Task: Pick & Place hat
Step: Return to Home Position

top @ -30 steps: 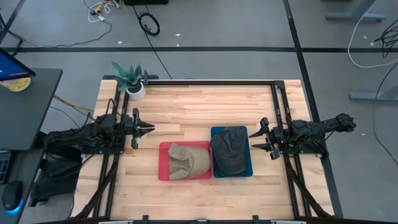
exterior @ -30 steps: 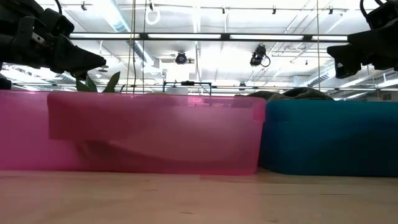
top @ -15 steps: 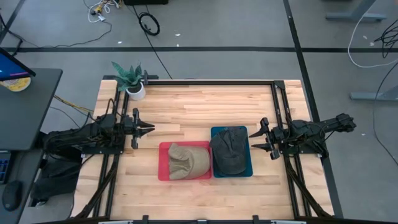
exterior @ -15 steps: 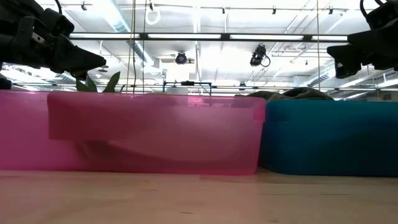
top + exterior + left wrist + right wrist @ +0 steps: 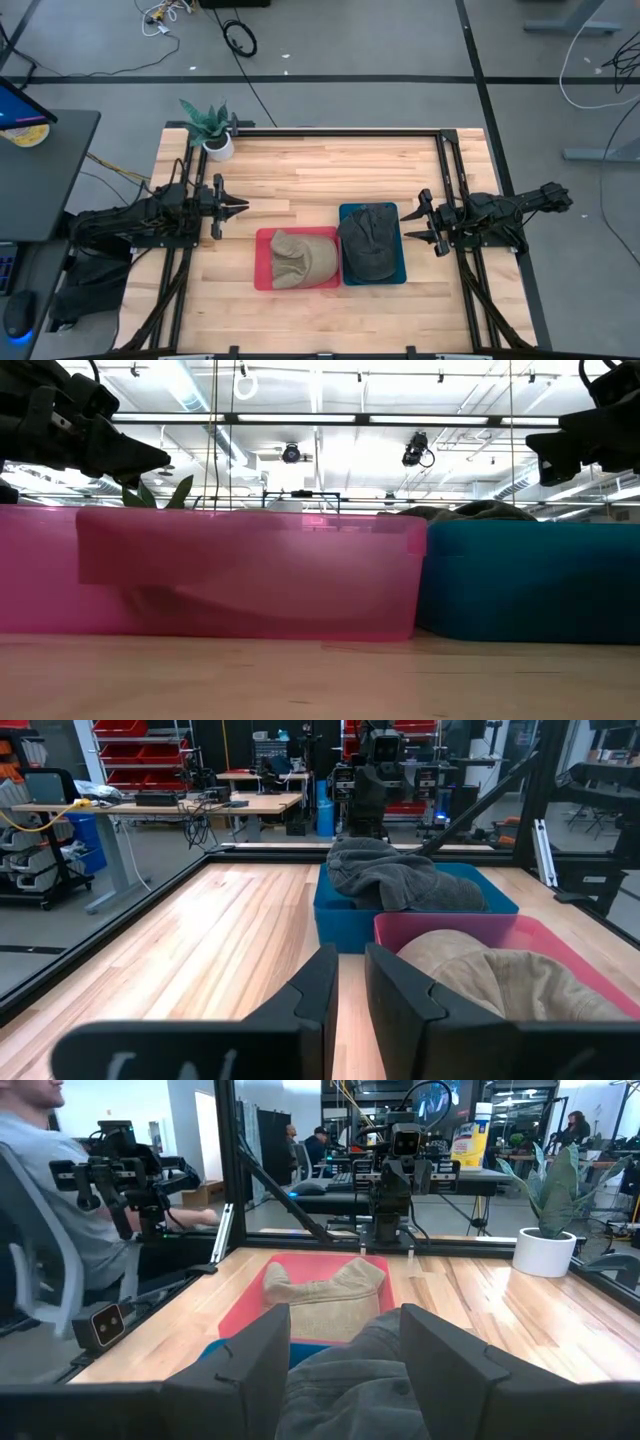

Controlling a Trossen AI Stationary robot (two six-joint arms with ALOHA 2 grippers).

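A tan hat (image 5: 303, 257) lies in a pink bin (image 5: 262, 283) near the table's middle, and a dark grey hat (image 5: 370, 243) lies in a blue bin (image 5: 347, 210) right beside it. My left gripper (image 5: 243, 207) hovers shut over bare wood, to the left of and farther back than the pink bin. In the left wrist view my left gripper (image 5: 350, 960) points at both bins. My right gripper (image 5: 404, 226) is open and hangs level at the blue bin's right rim. In the right wrist view my right gripper (image 5: 345, 1325) has the grey hat (image 5: 350, 1370) just beyond its fingers.
A potted plant (image 5: 212, 135) stands at the table's far left corner. Black frame rails (image 5: 447, 160) run along the far and side edges. Bare wood lies across the table's far half. A seated person (image 5: 60, 1180) shows beyond the table's near side.
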